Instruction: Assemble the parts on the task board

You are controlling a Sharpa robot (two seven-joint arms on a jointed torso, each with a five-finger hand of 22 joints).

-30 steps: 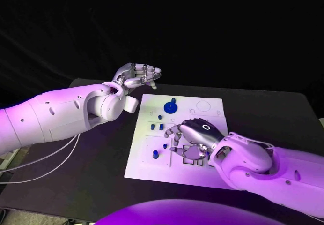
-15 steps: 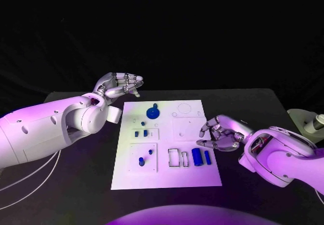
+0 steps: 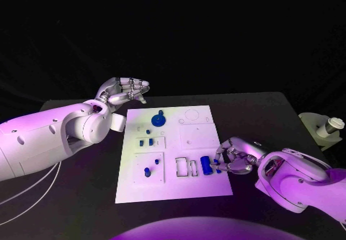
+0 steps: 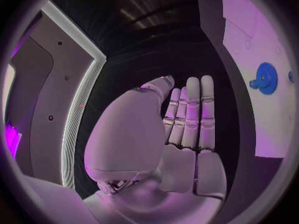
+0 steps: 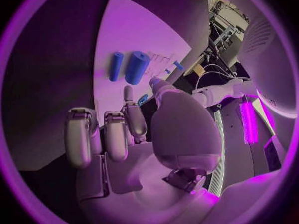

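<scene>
Task board (image 3: 189, 165) lies flat in the middle of the black tabletop (image 3: 274, 112), at the centre of the frame, with blue parts scattered over its recesses: a gear (image 3: 158, 120) near its upper edge, small pegs (image 3: 146, 142) left of centre, and a fat blue cylinder (image 3: 206, 165) lying to the right of the lower right slots. The risk, as I judge it, sits with that cylinder: the right hand (image 3: 236, 156) hangs just beside it at the board's right edge, and a careless sweep could roll it across the board or nudge the whole board askew. Its fingers are curled loosely inward and I see nothing held in them; whether a fingertip touches the board I cannot tell. The left hand (image 3: 124, 90), upper left, is raised clear beyond the board's far corner, fingers curled, holding nothing.
</scene>
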